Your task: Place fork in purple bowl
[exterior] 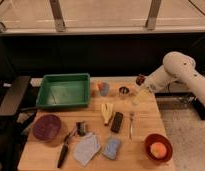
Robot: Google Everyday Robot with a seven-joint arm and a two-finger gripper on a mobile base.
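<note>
Gripper (138, 86) is held spread, nothing pinched, over the back right of the table (146, 111) | fork (131, 124) is seen lying flat, right of centre | purple bowl (47, 128) is sat front left, well apart.

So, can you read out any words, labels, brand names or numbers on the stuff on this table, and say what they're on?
No text can be read in this view.
Dark flat packet: any print is too blurred to read.
Green tray, purple bowl, fork: no markings show.
Gripper, above the table's back right part: no label or number shows.
</note>
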